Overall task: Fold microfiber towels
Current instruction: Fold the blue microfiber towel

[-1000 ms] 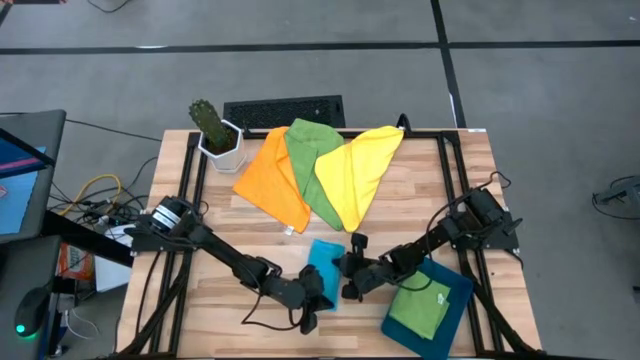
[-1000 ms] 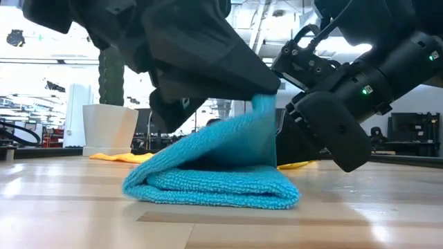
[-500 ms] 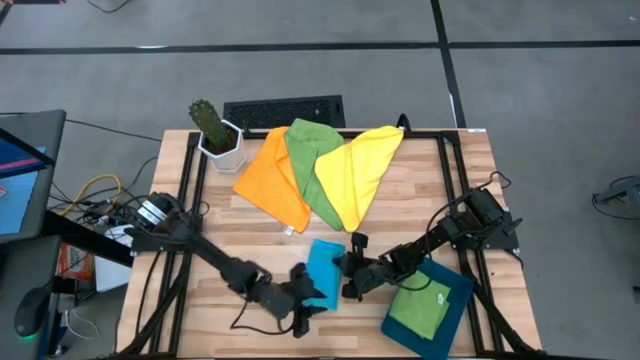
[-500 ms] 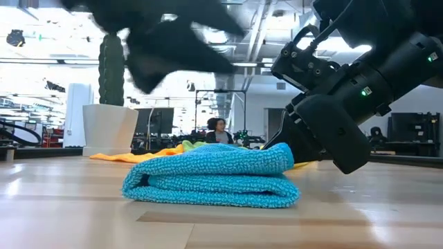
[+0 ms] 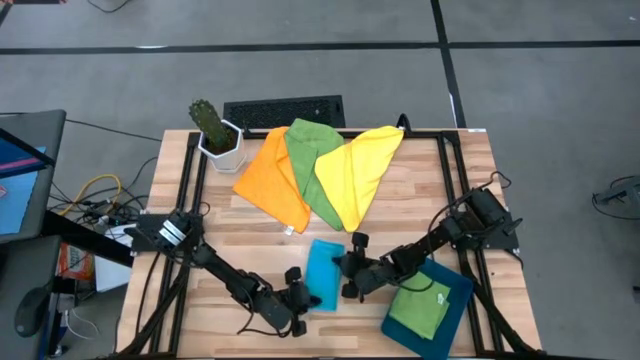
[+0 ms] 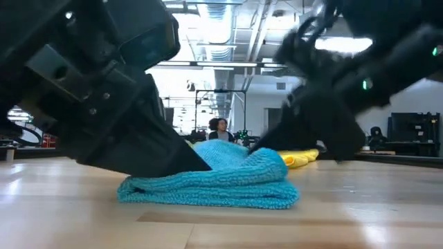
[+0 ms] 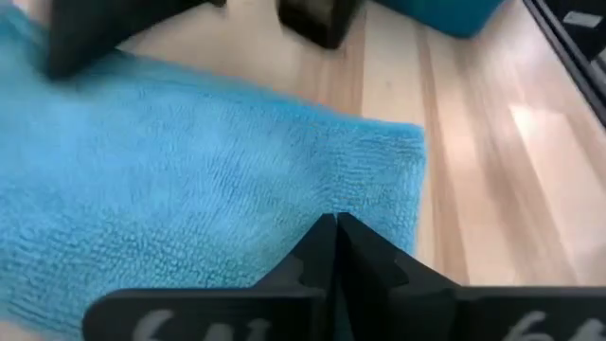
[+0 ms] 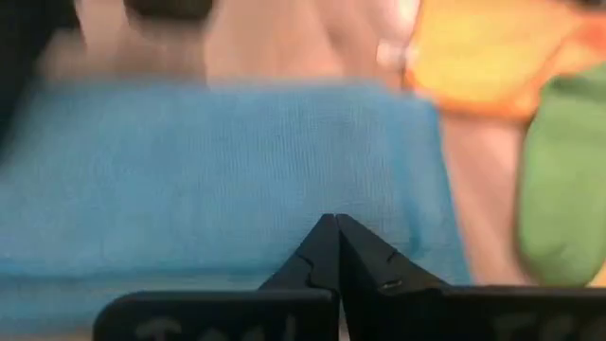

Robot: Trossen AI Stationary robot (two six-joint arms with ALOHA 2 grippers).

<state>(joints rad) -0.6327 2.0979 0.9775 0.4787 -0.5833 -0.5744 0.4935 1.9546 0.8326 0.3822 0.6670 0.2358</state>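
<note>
The bright blue towel point(image 5: 322, 274) lies folded on the wooden table near its front edge; it also shows in the low view point(image 6: 221, 181). My left gripper point(image 5: 299, 291) is shut at the towel's left side, low over it point(image 7: 336, 220). My right gripper point(image 5: 347, 273) is shut at the towel's right side point(image 8: 336, 220). The orange towel point(image 5: 270, 180), a green towel point(image 5: 310, 168) and the yellow towel point(image 5: 357, 168) lie overlapping at the far middle. A second green towel point(image 5: 420, 308) lies folded on the dark teal tray point(image 5: 458, 294). My left gripper lies with its shut fingers point(image 6: 187, 162) on the top layer of the blue towel's left part point(image 6: 208, 173), coming slanting down from the table's left. The towel lies flat on the table under them. My right gripper has its shut fingertips at the towel's upper right edge point(image 6: 266, 153), slanting down from the right; it is blurred, and I cannot tell whether it touches.
A potted cactus point(image 5: 214, 130) stands at the far left corner, with a black keyboard point(image 5: 285, 109) beyond the far edge. Black frame rails point(image 5: 447, 190) run along the table's sides. Bare wood lies left of the blue towel point(image 5: 215, 235).
My left gripper has let go of the blue towel's raised upper layer, which has fallen flat onto the lower one. The gripper has swung toward the table's left, then come down onto the towel's left part. My right gripper is now blurred by the towel's right edge.
</note>
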